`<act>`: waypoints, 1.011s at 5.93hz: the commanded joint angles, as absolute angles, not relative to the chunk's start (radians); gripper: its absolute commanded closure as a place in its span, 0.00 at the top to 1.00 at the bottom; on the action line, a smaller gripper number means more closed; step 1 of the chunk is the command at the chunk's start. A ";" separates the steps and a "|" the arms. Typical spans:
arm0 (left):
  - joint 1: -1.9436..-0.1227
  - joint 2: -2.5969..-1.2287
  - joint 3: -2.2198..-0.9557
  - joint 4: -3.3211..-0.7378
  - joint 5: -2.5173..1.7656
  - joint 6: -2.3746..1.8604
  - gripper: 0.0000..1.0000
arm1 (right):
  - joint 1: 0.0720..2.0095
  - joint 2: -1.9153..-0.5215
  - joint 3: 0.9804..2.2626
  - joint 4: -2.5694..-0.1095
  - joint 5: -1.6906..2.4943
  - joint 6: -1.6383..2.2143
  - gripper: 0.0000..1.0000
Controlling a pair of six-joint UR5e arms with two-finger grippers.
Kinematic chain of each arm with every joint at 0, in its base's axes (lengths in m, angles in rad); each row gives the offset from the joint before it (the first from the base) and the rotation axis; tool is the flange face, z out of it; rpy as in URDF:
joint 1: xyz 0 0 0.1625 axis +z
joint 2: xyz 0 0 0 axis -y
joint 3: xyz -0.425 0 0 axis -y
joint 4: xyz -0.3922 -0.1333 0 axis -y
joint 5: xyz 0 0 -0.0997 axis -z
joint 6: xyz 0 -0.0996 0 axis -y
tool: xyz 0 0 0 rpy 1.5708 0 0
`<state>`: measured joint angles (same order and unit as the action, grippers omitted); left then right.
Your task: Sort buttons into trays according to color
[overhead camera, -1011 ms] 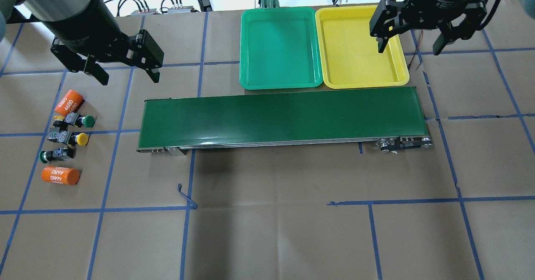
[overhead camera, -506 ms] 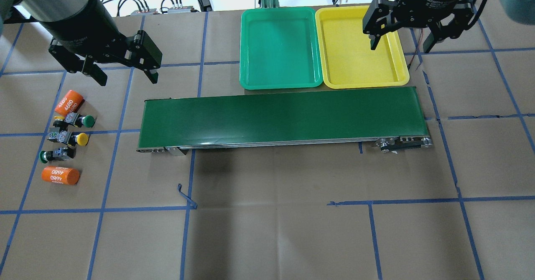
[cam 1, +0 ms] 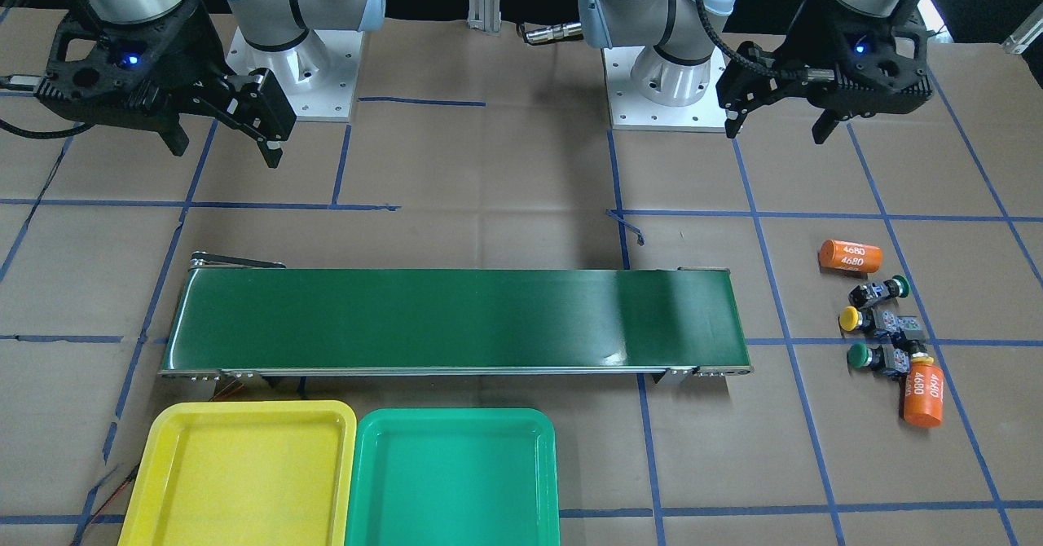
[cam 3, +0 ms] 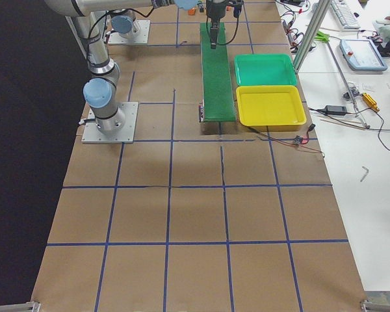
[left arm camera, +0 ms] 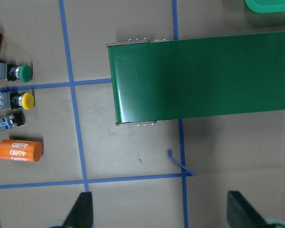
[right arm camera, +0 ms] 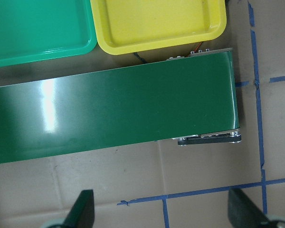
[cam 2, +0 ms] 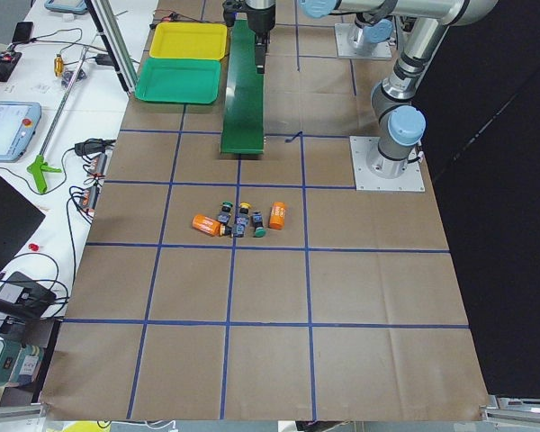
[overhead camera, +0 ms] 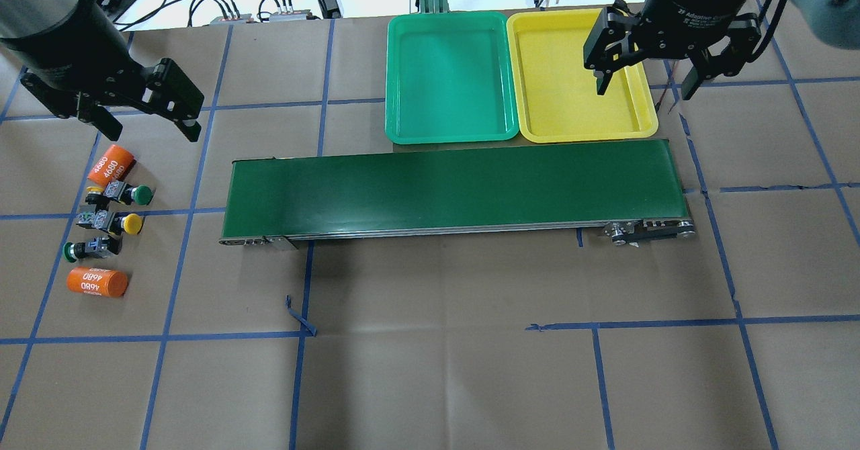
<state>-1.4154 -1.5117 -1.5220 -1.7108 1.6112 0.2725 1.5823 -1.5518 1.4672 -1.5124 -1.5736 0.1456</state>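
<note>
Several buttons lie in a row at the table's left: a green-capped button (overhead camera: 132, 195), a yellow-capped one (overhead camera: 121, 223) and another green-capped one (overhead camera: 86, 249). A further yellow cap (overhead camera: 92, 190) peeks out beside the upper one. My left gripper (overhead camera: 152, 127) hangs open and empty above and behind them; its wrist view shows the buttons (left arm camera: 19, 100) at the left edge. My right gripper (overhead camera: 643, 91) hangs open and empty over the right edge of the empty yellow tray (overhead camera: 564, 80). The empty green tray (overhead camera: 447, 74) stands next to it.
A long dark green conveyor belt (overhead camera: 450, 188) lies across the middle, in front of the trays. Two orange cylinders marked 4680 (overhead camera: 111, 164) (overhead camera: 97, 282) lie at both ends of the button row. Cables (overhead camera: 295, 0) lie behind the table's far edge.
My left gripper has moved left, nearer above the button row. My right gripper has shifted slightly down and left over the yellow tray's right edge. Both stay open.
</note>
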 commanded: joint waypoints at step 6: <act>-1.046 -1.575 -1.820 -1.352 1.651 1.467 0.98 | 1.582 -1.552 1.466 -1.514 -1.606 0.132 1.00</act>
